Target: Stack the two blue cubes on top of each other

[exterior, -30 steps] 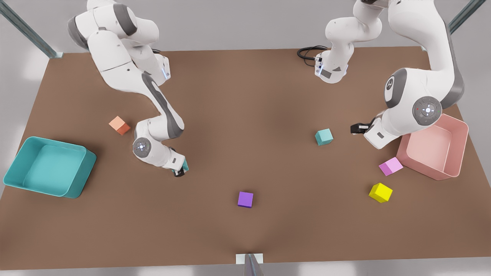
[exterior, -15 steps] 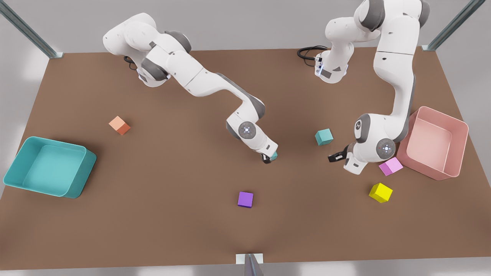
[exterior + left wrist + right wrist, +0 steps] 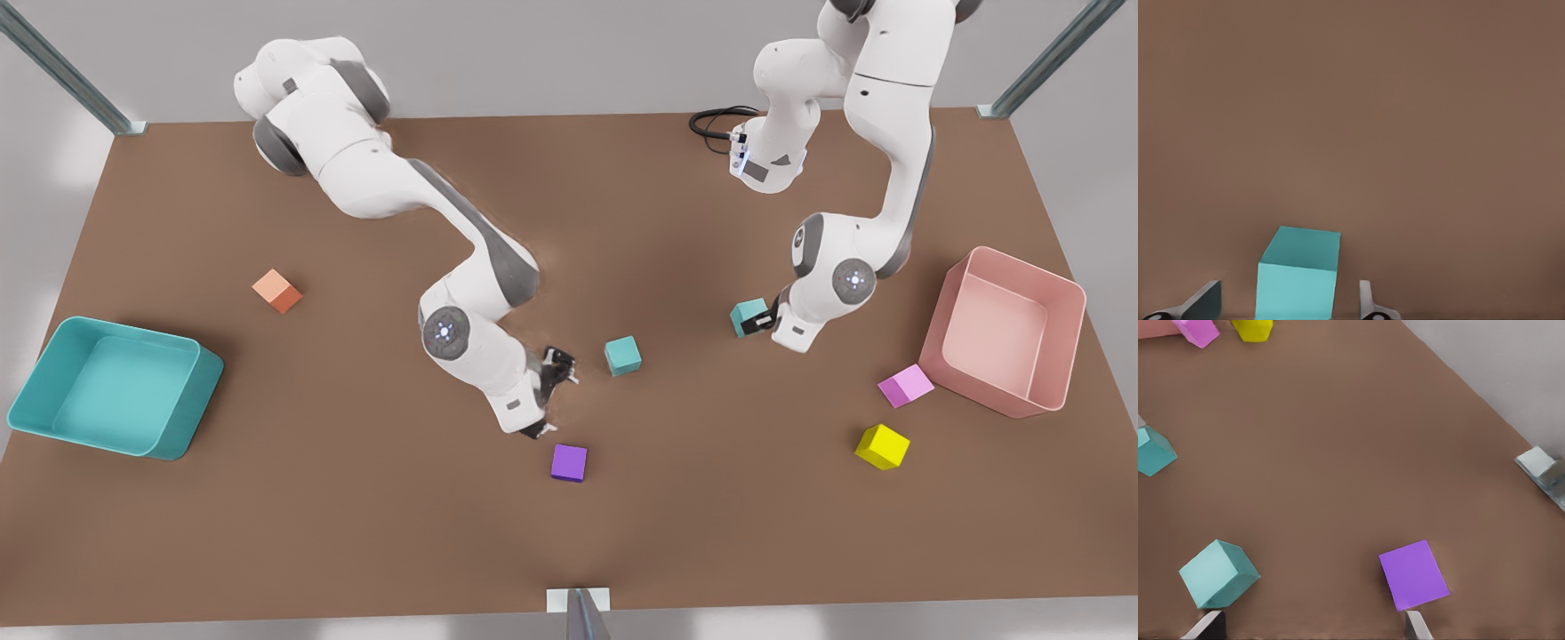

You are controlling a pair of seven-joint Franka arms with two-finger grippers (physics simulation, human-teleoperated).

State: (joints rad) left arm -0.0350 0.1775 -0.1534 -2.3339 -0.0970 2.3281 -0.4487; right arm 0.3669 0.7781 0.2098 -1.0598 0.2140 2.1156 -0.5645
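One blue cube (image 3: 622,355) rests on the brown table near the middle; in the right wrist view this blue cube (image 3: 1219,574) lies just ahead of one fingertip. My right gripper (image 3: 549,396), on the arm at the front view's left, is open and holds nothing (image 3: 1311,630). The other blue cube (image 3: 749,315) sits further toward the front view's right. My left gripper (image 3: 762,324) is down at it. Up close, this blue cube (image 3: 1298,272) stands between the open left gripper's (image 3: 1289,290) fingers, with a gap on each side.
A purple cube (image 3: 569,462) lies just beside the right gripper. An orange cube (image 3: 277,291) and a teal tray (image 3: 182,418) are at the front view's left. A pink cube (image 3: 905,385), a yellow cube (image 3: 882,446) and a pink tray (image 3: 1062,351) are at its right.
The right gripper carried a blue cube toward the table's middle, let it go and pulled back toward the purple cube. The left gripper moved in around the other blue cube.
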